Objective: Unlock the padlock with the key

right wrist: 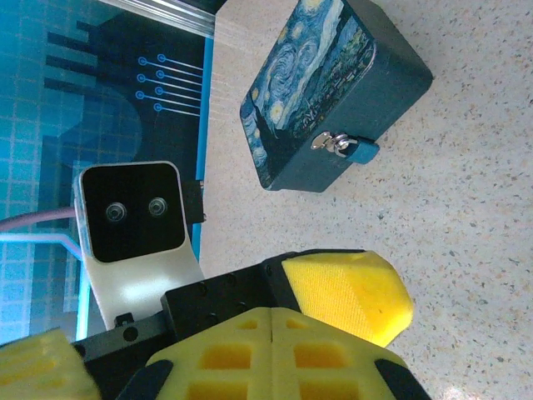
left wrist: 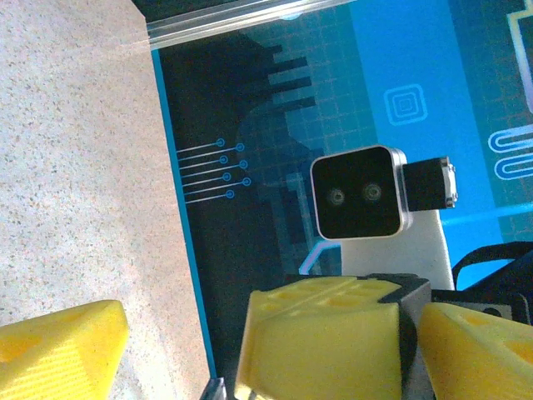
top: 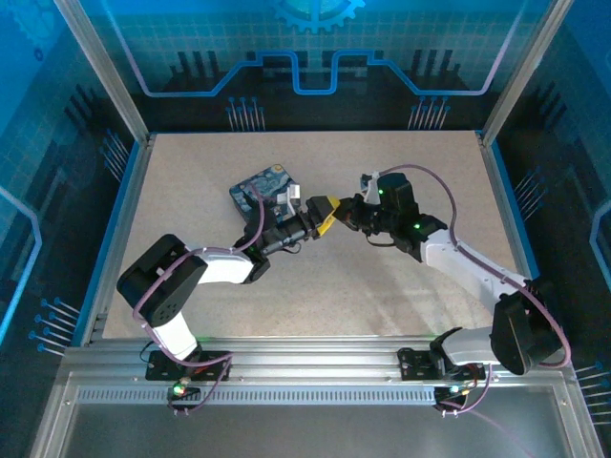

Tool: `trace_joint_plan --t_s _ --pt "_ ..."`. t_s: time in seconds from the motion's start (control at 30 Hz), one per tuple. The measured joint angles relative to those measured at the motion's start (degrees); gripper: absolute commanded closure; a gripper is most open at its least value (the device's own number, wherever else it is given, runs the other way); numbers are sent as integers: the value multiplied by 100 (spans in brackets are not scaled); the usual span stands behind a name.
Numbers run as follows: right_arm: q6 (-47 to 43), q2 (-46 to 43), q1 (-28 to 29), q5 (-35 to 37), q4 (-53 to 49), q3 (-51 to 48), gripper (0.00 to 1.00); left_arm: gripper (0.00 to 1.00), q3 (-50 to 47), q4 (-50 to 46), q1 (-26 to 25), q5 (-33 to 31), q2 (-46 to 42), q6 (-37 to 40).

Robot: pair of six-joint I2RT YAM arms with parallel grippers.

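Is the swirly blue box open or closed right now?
Closed. In the right wrist view the tin shows no gap under its painted top, and the padlock hangs at the front latch.

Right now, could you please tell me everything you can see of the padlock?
The padlock is a tiny dark bluish block with a silvery metal loop. It hangs from the clasp on the side wall of the swirl-painted tin, jutting out over the speckled table. I see only the clasp touching it. Whether it is locked is too small to tell.
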Motion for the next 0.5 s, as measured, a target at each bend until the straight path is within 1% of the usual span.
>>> trace_joint_plan --t_s 0.5 --pt "59 31 -44 212 35 0 100 17 22 26 -50 4 9 2"
